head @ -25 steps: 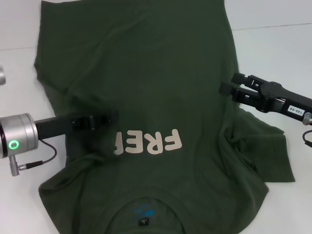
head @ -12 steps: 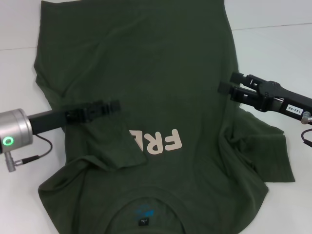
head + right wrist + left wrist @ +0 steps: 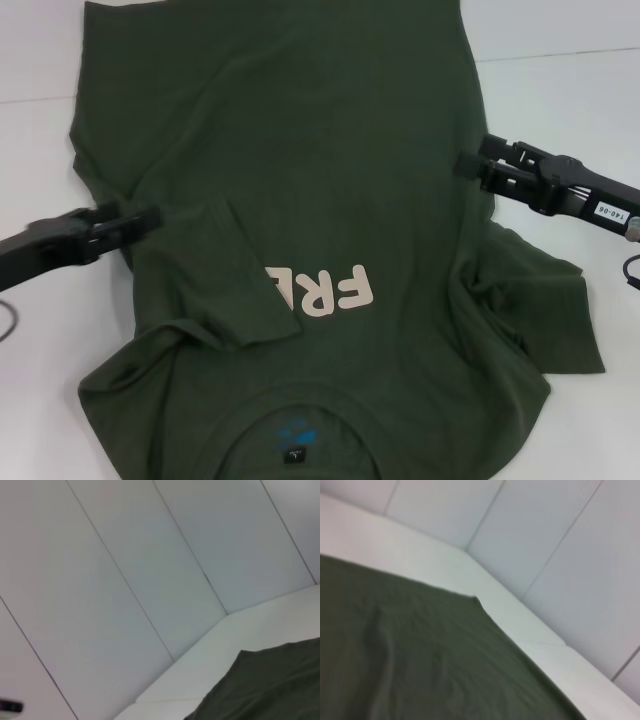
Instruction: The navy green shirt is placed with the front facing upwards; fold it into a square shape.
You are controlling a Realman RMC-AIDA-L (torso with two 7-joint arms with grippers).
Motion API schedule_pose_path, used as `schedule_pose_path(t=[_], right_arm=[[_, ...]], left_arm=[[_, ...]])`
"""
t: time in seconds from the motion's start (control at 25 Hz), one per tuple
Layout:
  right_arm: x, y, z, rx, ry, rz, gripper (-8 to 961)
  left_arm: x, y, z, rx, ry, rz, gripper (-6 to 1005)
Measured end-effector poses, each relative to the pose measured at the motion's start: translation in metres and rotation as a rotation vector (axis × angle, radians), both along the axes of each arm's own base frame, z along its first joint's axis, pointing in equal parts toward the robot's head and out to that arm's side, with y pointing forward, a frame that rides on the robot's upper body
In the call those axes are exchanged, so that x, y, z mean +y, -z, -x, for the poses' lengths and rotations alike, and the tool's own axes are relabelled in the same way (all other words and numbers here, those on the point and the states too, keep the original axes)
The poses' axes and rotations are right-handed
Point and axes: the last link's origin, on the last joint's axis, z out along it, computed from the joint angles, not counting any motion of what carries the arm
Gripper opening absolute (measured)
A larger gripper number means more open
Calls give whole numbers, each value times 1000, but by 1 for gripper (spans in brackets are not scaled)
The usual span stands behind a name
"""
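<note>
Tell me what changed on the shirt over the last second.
The left pincer let go of the left sleeve, which it had folded inward over the last letters of "FREE!", and drew back out to the shirt's left edge. The right pincer shifted only slightly at the right edge. The right sleeve and collar lie as before.

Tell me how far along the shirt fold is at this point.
Early. Done: the left sleeve lies folded inward over part of the lettering. In hand: nothing; the left gripper sits at the navy green shirt's left edge, the right gripper at its right edge. Left: the bunched right sleeve and the body folds.
</note>
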Motion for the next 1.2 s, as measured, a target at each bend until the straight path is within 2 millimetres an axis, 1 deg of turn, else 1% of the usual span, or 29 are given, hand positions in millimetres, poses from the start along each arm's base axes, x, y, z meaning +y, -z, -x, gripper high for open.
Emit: schedule_pose_path(t=[0.08, 0.28, 0.52, 0.88, 1.2], right_arm=[[1, -1, 1, 12, 2, 2, 910], [2, -2, 4, 35, 2, 14, 909], [3, -2, 6, 42, 0, 15, 909], [3, 0, 8, 46, -8, 7, 909], [-1, 0, 6, 49, -6, 9, 910]], left_arm=[[-10, -9, 8, 1, 18, -42, 874], [-25, -19, 22, 50, 38, -90, 876], [-43, -20, 36, 112, 63, -110, 875], [-74, -20, 40, 142, 181, -94, 876], [-86, -10, 47, 177, 204, -50, 875]])
